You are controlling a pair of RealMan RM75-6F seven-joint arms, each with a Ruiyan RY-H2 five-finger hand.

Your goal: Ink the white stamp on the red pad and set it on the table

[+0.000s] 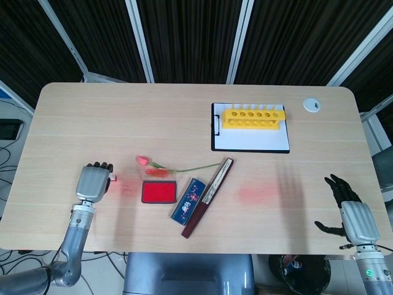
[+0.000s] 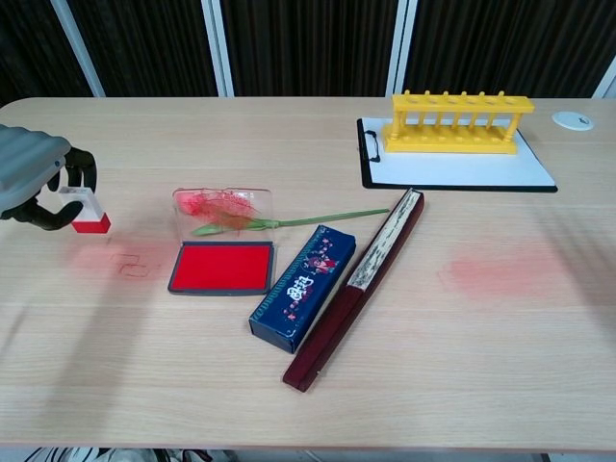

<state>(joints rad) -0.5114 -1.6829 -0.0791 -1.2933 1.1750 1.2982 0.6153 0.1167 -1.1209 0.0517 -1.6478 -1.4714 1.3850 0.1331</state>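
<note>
A: How far along is it?
B: The left hand grips the white stamp, its face red, left of the red pad; setting it on the worktop remains.
A: Anything unclear?
B: Whether it touches down. The right hand rests with fingers spread, holding nothing.

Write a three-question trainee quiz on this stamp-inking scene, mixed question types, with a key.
1. True or false: the left hand holds the white stamp.
2. Which lies nearest the red ink pad? A) yellow rack B) blue box C) clipboard
3. Fill in: the folded fan lies just to the ____ of the blue box in the chest view.

Key: 1 true; 2 B; 3 right.
</note>
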